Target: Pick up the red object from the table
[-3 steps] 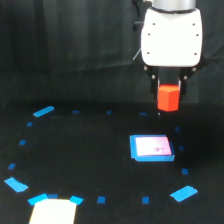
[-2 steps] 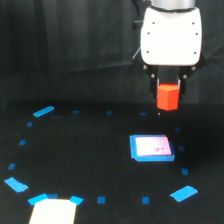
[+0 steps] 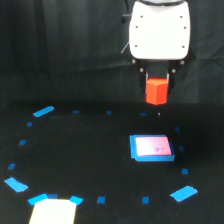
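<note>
The red object is a small red-orange block held in my gripper, well above the black table. The gripper hangs under the white arm housing at the upper right of the exterior view, with its dark fingers shut on the top of the block. The block's lower part hangs free below the fingers. It is above and slightly behind the white-pink card.
A flat white-pink card with a blue border lies on the table below the gripper. Blue tape marks form a ring on the table. A pale card with blue tape lies at the bottom left edge.
The gripper and the red block have risen slightly; the grip stays the same. The card and tape marks have not moved.
</note>
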You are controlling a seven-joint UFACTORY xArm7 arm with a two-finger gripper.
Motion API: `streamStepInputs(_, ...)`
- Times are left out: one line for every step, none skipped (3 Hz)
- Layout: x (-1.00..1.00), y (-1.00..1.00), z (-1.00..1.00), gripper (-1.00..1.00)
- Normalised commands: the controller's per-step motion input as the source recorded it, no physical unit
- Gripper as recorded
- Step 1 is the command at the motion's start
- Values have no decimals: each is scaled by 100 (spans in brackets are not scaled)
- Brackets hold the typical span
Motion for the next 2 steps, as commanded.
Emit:
streamStepInputs(-34, 11, 23, -100)
streamStepInputs(22, 6, -27, -99)
